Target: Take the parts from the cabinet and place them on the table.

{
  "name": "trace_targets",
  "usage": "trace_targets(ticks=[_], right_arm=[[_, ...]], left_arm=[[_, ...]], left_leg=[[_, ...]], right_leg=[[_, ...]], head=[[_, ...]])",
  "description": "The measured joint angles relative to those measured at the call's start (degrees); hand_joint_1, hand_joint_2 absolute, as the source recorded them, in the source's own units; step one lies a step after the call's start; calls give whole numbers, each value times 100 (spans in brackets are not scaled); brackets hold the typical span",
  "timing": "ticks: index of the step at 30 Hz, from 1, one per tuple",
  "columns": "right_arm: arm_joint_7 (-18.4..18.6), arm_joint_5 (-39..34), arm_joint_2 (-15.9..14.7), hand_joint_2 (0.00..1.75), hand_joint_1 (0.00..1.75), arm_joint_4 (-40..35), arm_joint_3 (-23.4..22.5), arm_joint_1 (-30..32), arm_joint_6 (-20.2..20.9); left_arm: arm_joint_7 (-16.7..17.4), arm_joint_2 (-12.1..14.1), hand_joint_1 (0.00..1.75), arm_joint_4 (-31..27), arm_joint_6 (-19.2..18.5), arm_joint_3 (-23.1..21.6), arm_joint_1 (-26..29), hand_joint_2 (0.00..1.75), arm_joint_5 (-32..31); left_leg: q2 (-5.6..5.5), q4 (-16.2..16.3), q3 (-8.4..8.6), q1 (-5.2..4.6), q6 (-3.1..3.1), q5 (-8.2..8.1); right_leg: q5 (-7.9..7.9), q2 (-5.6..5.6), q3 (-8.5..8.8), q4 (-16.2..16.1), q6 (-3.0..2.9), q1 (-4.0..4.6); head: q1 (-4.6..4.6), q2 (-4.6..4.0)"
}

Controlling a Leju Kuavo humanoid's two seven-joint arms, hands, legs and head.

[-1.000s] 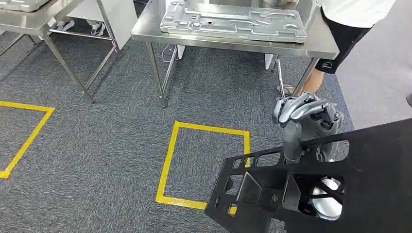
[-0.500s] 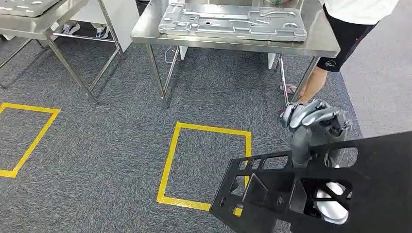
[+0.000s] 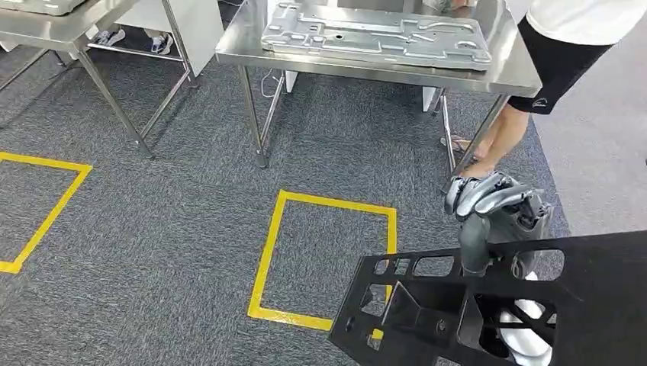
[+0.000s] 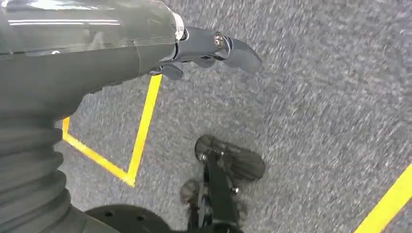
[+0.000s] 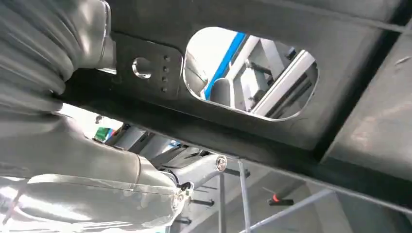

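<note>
The black part (image 3: 488, 305) rides in your right hand (image 3: 492, 202), low at the right of the head view and short of the bench (image 3: 503, 76).
Your right hand's fingers curl over the part's far edge, thumb down over the near face between two cut-outs, so one hand carries a wide, perforated plate that hangs over the carpet near the yellow floor square (image 3: 328, 259). You risk it swinging or slipping as you walk, striking the bench leg (image 3: 255, 114) or the person (image 3: 564, 53) standing at the bench's right end; the silver panel (image 3: 374, 34) already covers much of the top. Your left hand (image 4: 214, 46) holds nothing, fingers loosely apart. No readable writing; a small pale mark on the person's shorts is illegible.
</note>
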Motion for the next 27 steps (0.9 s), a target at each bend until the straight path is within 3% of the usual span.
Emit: trace_targets(ticks=[1, 2, 4, 5, 6, 9, 11, 12, 14, 15, 16, 17, 18, 20, 21, 22, 25, 27], right_arm=[[-35, -68, -29, 175, 175, 0, 0, 36, 0], [-68, -145, -79, 175, 175, 0, -13, 61, -2], [-120, -343, -212, 175, 175, -9, -61, 68, -2], [-125, -409, -265, 175, 175, -28, -85, 68, 0], [-129, -472, -312, 175, 175, -44, -107, 68, 4], [-129, -590, -422, 175, 175, -68, -153, 100, 24], [-131, -632, -453, 175, 175, -81, -168, 88, 28], [-131, -654, -455, 175, 175, -81, -168, 69, 26], [-127, -680, -461, 175, 175, -81, -166, 46, 13], [-114, -702, -461, 175, 175, -81, -164, 17, -2], [-99, -735, -474, 175, 175, -81, -164, -22, -13], [-70, -787, -485, 175, 175, -81, -160, -70, -22], [-42, -839, -503, 175, 175, -79, -155, -121, -44], [-20, -949, -564, 175, 175, -79, -157, -213, -74], [-22, -986, -597, 175, 175, -79, -164, -234, -74], [-24, -1021, -632, 175, 175, -76, -168, -251, -77], [-62, -1058, -695, 175, 175, -77, -157, -286, -98], [-64, -1067, -722, 175, 175, -76, -142, -322, -142]], left_arm=[[4, 0, 0, 0, 7, 0, 6, 175, -4], [4, 0, 0, 0, 13, 0, 11, 175, -7], [-2, 0, 0, 0, 18, 0, 28, 175, -13], [-6, -7, 0, 0, 20, 0, 31, 175, -13], [-9, -22, 0, 2, 24, 0, 30, 175, -13], [-15, -20, 0, 2, 79, 2, 52, 175, -7], [-20, -15, 0, 2, 131, 4, 51, 175, -7], [-20, -20, 0, 2, 138, 4, 48, 175, -9], [-4, -24, 0, 2, 153, 4, 49, 175, -37], [-2, -24, 0, 2, 162, 7, 59, 175, -46], [0, -22, 0, 2, 177, 7, 67, 175, -46], [0, -22, 0, 2, 186, 7, 70, 175, -46], [-2, -15, 0, 2, 188, 9, 67, 175, -46], [-13, -2, 0, 2, 188, 11, 64, 175, -48], [-15, -4, 0, 2, 186, 11, 56, 175, -52], [-22, -4, 0, 2, 186, 11, 53, 175, -57], [-22, -2, 0, 2, 190, 13, 85, 175, -59], [-22, -4, 0, 2, 203, 13, 74, 175, -59]], left_leg=[[-4, 1, 2, -6, 0, 0], [-12, 1, 10, -11, 0, -1], [-26, 2, 37, -26, -4, -5], [-30, 2, 44, -31, -11, -9], [-32, 23, 26, -75, -38, -23], [-23, -2, 26, -44, -119, -13], [-21, 65, 21, -46, -180, -90], [-12, 315, -91, -42, -211, -276], [-11, 1235, -521, -3, -270, -739], [-11, 1662, -726, 6, -296, -884], [-10, 1849, -820, 17, -312, -882], [-9, 1751, -779, 30, -323, -749], [-7, 1412, -623, 39, -324, -525], [11, 298, -70, 54, -309, -3], [17, 87, 30, 31, -279, -110], [3, 82, 12, 25, -215, -75], [-8, 70, -10, -7, -116, -50], [-3, 19, 7, 29, -39, -7]], right_leg=[[41, 0, -54, 94, -2, 0], [201, 0, 41, -96, -15, 1], [730, 2, 557, -1137, -83, 11], [919, 10, 808, -1638, -143, 30], [852, 5, 876, -1812, -170, 71], [878, 12, 848, -1807, -213, 88], [939, -16, 900, -1922, -290, 20], [942, -19, 905, -1929, -326, 17], [939, -27, 892, -1922, -335, 24], [939, -31, 886, -1915, -336, 26], [938, -31, 883, -1906, -336, 26], [933, -30, 885, -1899, -335, 22], [925, -29, 888, -1883, -326, 18], [886, -26, 895, -1828, -271, 9], [862, -25, 872, -1796, -231, 48], [864, -26, 852, -1783, -207, 53], [888, -34, 853, -1804, -109, 32], [697, -18, 770, -1582, -47, 5]], head=[[-7, 0], [0, 0], [0, 0], [0, 0], [-9, 0], [-7, 0], [-7, 0], [-35, 0], [-37, 0], [-35, 0], [-42, 0], [-37, 0], [-42, 0], [-42, 0], [-42, 0], [-37, 0], [-37, 0], [-22, 0]])
